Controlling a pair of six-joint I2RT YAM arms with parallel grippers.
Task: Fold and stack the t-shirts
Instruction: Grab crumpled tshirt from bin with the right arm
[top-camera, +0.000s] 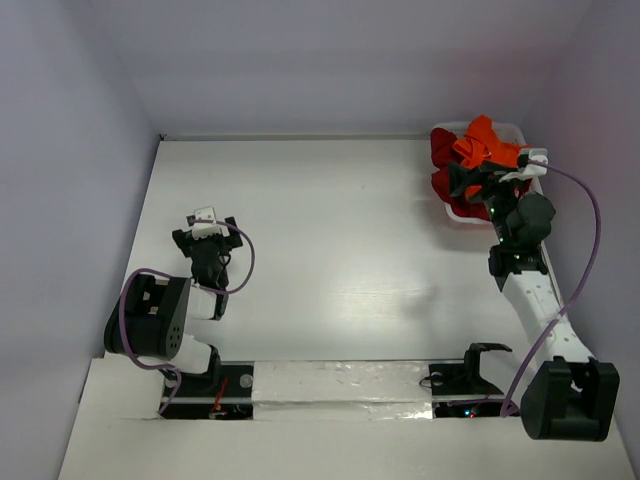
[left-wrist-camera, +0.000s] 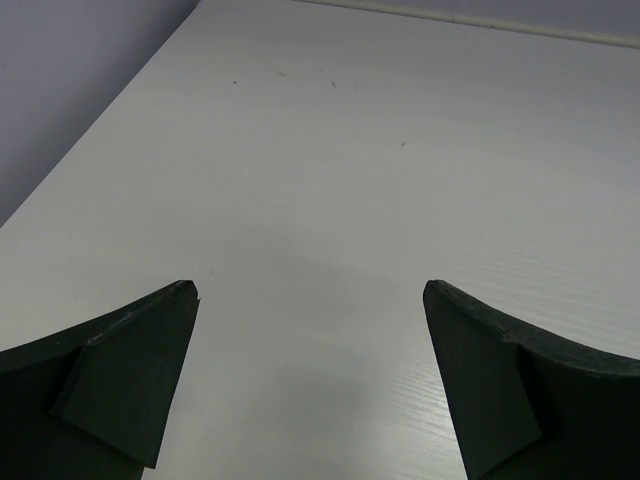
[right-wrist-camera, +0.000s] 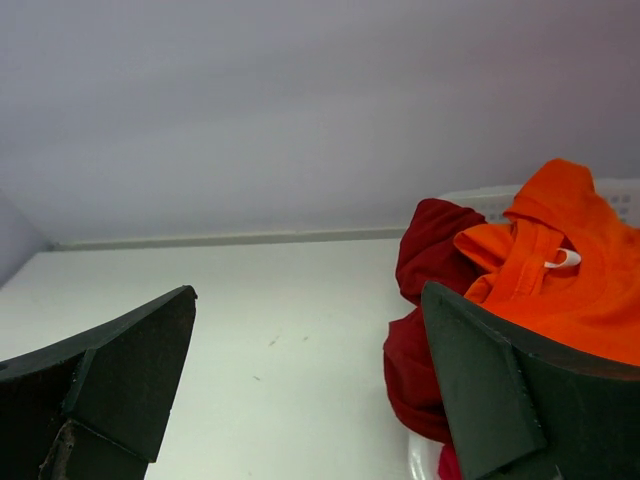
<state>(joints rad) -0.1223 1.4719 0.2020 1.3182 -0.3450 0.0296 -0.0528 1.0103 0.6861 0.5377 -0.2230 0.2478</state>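
Note:
The t-shirts lie bunched in a white lattice basket at the far right of the table. A bright orange-red shirt sits on top of a dark crimson one. My right gripper hovers at the basket's near-left side, open. In the right wrist view its jaws stand wide with mostly bare table between them, and crimson cloth and the basket's edge just inside the right finger. The orange shirt and crimson shirt show beside and behind the right finger. A bit of pink cloth peeks low. My left gripper is open over bare table.
The basket's lattice rim rises behind the shirts, close to the back and right walls. The white tabletop stretches between the two arms. A purple cable loops off the right arm.

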